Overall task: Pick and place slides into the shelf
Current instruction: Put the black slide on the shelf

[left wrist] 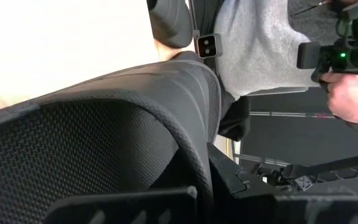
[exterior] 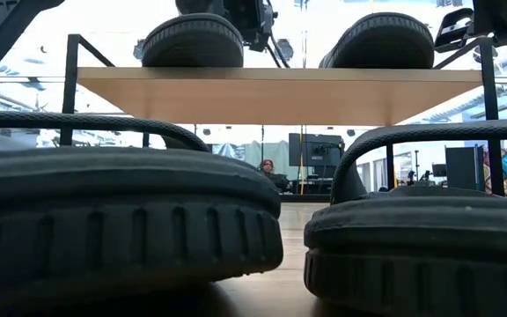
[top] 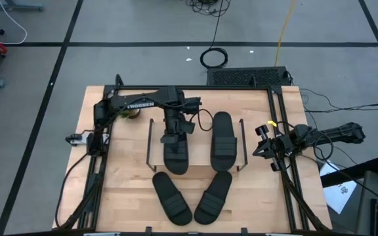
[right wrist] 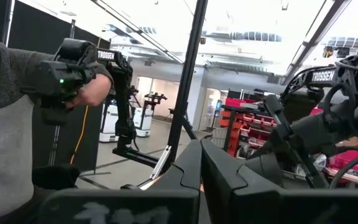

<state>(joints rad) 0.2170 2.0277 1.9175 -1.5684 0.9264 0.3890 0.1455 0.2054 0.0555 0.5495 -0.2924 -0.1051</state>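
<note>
Four black slides show in the high view. Two lie on the shelf's (top: 245,152) top board: the left slide (top: 176,156) and the right slide (top: 223,139). Two more rest sole-down on the table in front of it, one to the left (top: 171,196) and one to the right (top: 214,196); these fill the low view's foreground. My left gripper (top: 172,136) reaches in from the far left over the far end of the left shelf slide (left wrist: 92,130) and is shut on it. My right gripper (top: 266,148) waits shut at the table's right edge. My left gripper holds the left shelf slide at its far end, the raised rim (left wrist: 188,146) running between its two fingers (left wrist: 126,208). It comes from above and the far side, along the slide's length. The slide lies flat on the shelf's top board (exterior: 280,92).
A person in a grey sleeve (left wrist: 260,50) holds a hand controller (right wrist: 67,78) at the table's near side. Cables and a black box (top: 248,77) lie past the far edge. The table's black frame (top: 287,177) runs along its right side beside the right arm.
</note>
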